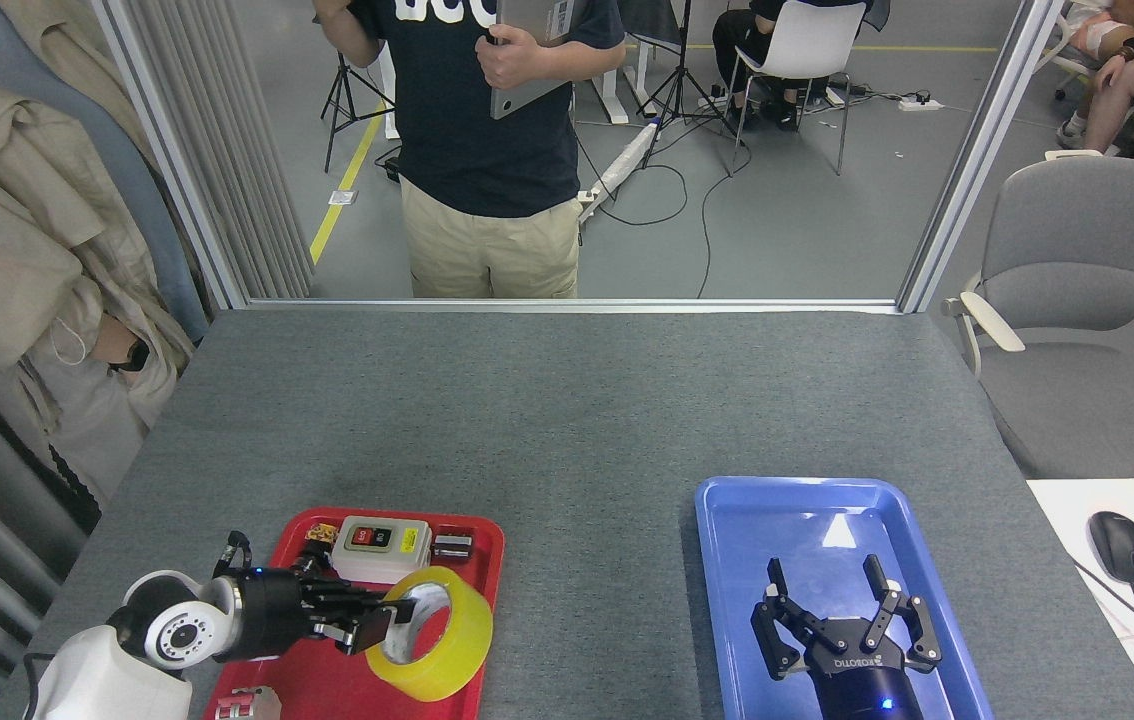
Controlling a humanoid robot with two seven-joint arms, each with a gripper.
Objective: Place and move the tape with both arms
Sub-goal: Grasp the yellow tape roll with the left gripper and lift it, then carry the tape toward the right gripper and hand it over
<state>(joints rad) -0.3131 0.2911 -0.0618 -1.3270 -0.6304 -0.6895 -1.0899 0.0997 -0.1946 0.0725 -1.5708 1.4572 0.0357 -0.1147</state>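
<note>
Two grippers: left gripper (382, 620) pinching tape roll (432, 632) above red tray (472, 535); right gripper (832, 612) spread over blue tray (727, 600).

grey floor (807, 230) | grey armchair (1077, 300) | white chair (807, 40)

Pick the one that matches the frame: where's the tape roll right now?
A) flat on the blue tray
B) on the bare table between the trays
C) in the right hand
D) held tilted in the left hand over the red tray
D: the left hand grips the rim of the tape roll, which sits tilted over the red tray; the right hand is open and holds nothing over the blue tray.
</note>
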